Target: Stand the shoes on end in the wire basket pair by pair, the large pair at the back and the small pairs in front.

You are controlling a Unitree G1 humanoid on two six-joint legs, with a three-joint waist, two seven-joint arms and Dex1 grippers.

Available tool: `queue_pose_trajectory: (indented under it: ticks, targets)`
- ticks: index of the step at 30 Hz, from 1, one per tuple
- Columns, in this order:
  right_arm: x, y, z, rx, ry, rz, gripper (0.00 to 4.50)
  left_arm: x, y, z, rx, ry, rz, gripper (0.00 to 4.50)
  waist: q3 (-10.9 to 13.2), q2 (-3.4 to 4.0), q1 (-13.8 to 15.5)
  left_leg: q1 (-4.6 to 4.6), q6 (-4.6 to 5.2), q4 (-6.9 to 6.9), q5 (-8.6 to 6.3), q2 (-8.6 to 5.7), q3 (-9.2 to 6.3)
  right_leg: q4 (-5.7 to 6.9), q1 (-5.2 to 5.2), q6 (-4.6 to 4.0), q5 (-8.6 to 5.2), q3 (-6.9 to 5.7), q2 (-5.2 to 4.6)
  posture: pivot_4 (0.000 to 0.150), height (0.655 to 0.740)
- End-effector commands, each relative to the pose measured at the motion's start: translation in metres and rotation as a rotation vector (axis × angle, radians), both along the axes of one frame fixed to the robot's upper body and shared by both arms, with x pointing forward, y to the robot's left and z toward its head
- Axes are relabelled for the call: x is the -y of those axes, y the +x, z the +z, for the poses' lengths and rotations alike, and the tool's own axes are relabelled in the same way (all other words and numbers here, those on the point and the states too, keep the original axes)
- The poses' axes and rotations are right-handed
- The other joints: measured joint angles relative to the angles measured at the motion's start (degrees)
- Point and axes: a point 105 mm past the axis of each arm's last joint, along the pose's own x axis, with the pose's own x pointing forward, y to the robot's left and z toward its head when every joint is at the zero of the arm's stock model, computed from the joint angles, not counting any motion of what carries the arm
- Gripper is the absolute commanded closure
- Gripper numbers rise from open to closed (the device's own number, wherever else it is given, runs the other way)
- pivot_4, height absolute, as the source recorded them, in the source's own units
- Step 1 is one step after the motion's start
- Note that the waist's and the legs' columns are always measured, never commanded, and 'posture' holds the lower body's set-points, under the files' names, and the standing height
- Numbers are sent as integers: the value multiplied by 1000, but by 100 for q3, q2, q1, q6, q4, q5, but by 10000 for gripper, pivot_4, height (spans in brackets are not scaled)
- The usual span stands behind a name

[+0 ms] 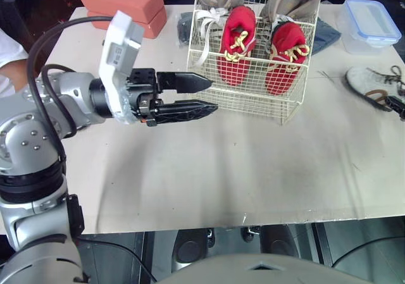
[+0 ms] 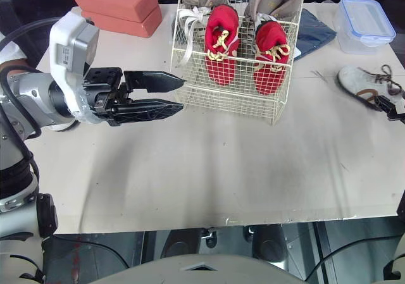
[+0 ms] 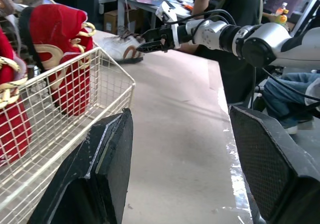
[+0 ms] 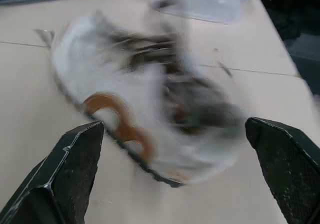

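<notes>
Left pincer spread, empty, tips just beside wire basket, right pincer spread wide over white shoe

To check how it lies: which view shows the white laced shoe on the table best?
Right eye view: the white laced shoe with brown trim shows whole, from above. Left eye view: almost the same. Left wrist view: far off, low angle. Right wrist view: close, details unclear.

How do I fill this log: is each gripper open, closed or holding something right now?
Left gripper: open, empty, beside the wire basket.
Right gripper: open, facing the white shoe, not gripping it.
</notes>
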Motion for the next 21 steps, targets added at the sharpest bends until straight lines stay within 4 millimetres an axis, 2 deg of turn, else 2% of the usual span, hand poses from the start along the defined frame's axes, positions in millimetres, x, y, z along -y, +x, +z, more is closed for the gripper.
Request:
queue_pose_trajectory:
  ticks: [1,4,11,21]
  targets:
    - [6,-3,27,93,-57,4,0,2,-8,9,57,-14,-34,11448,0,0,-8,0,0,0,0,0,0,1,0,1,0,0,0,1500,6860]
    - [12,-6,30,101,-78,-17,0,2,-7,8,55,-11,-41,11448,0,1,-13,5,0,-1,0,0,5,4,0,1,-1,5,0,1500,6860]
    - [16,-3,18,78,21,-103,0,4,-6,8,53,-8,-62,11448,0,1,-7,6,0,0,0,0,7,5,0,1,-1,6,0,1500,6860]
    - [4,8,7,60,142,-102,0,4,-11,9,59,-9,-63,11448,0,2,-16,9,0,0,0,1,10,7,0,1,-1,12,1,1500,6860]
